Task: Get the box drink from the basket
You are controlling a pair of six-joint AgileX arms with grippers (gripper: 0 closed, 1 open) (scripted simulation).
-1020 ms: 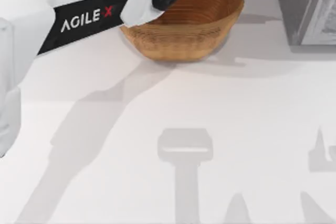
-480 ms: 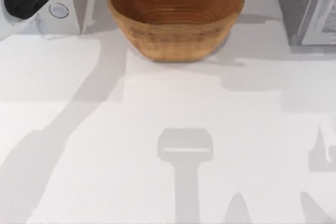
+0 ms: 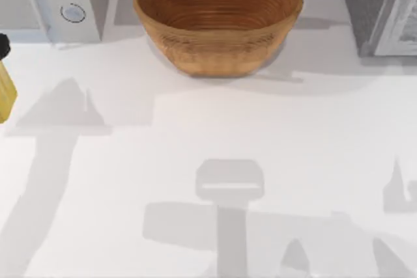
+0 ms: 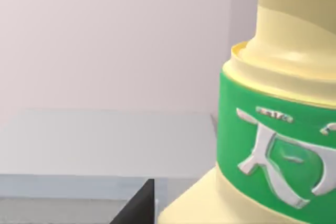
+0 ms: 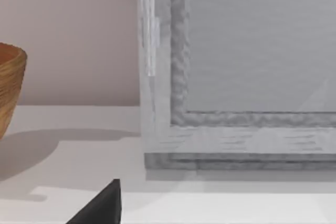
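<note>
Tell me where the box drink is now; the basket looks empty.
In the top view the box drink sits at the table's far left edge, below the knobbed appliance, well left of the basket.

No words or numbers can be read. The box drink (image 4: 278, 129) carries a green band with a white emblem and a tiny line of marks above it, too small to make out
</note>
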